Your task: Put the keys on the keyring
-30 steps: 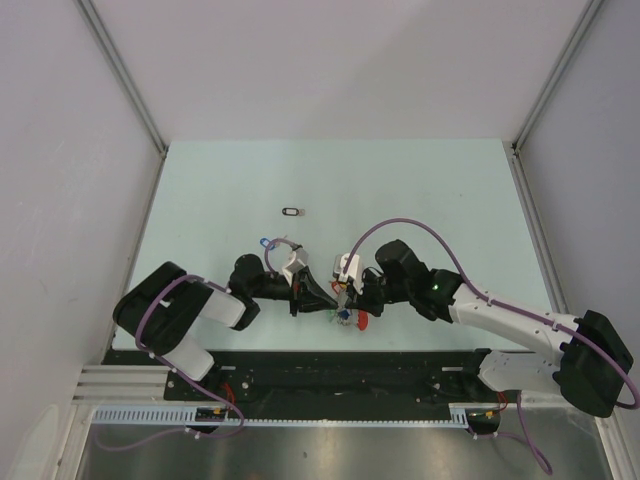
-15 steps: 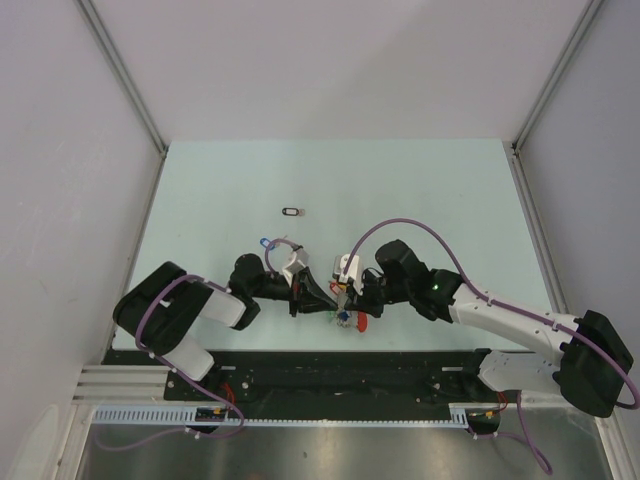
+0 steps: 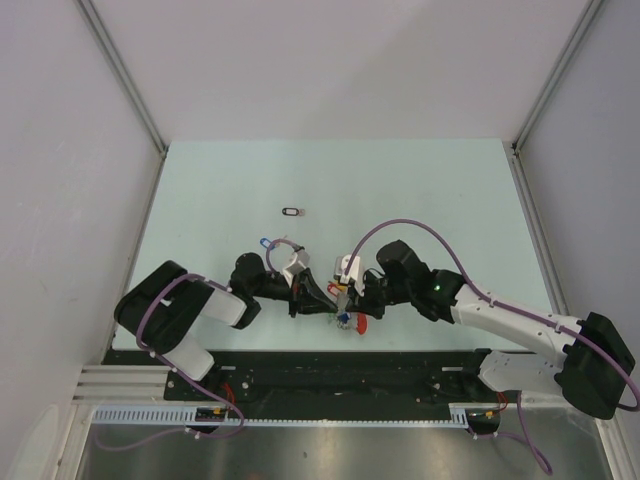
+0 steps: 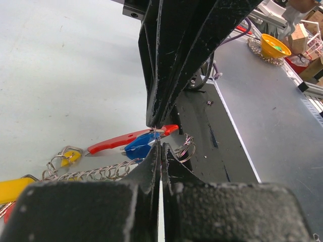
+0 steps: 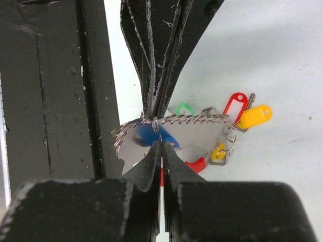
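Tip to tip at the pale green table's [image 3: 200,200] near edge! Left gripper [image 4: 160,146] is squeezed tight, seemingly on the thin metal keyring [image 4: 113,145] with its red curved band. Right gripper [image 5: 161,143] is clamped on the small silver blue-tagged key [image 5: 149,135]. The black-tagged key [image 3: 291,211] lies well apart.

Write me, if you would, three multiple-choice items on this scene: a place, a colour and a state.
1. The black-tagged key lies: A alone on the table; B on a shelf; C in a bowl.
2. The band of the keyring is: A white; B red; C purple.
3. The left fingers and right fingers are: A both shut; B both wide open; C one open, one shut.
1 A: nothing else lies near it. 2 B: red in the left wrist view. 3 A: tips pressed together in each wrist view.
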You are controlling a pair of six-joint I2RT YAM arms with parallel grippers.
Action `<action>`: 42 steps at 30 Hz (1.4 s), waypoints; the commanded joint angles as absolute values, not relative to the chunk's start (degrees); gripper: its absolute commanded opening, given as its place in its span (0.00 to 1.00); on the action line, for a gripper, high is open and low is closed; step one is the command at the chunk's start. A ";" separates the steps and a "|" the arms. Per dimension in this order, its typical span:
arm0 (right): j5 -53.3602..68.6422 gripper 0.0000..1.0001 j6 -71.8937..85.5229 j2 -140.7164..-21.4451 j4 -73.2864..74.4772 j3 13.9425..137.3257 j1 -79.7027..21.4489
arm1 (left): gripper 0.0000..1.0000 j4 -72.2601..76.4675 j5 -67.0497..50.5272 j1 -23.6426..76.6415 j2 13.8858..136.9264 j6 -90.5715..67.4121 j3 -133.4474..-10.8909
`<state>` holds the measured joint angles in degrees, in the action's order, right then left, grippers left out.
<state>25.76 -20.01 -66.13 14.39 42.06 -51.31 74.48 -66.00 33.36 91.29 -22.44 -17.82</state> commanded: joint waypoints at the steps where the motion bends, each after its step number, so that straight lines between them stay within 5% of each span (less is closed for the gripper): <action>1: 27.42 0.00 -19.86 -65.48 14.41 42.45 -51.33 | 0.00 98.79 -67.76 33.40 91.32 -21.36 -19.25; 42: 29.00 0.00 -19.60 -67.24 12.22 42.63 -50.71 | 0.00 98.79 -67.94 33.22 90.97 -21.62 -19.07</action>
<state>27.77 -19.99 -66.92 14.59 42.06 -50.87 74.46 -66.43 33.36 91.39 -22.24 -17.85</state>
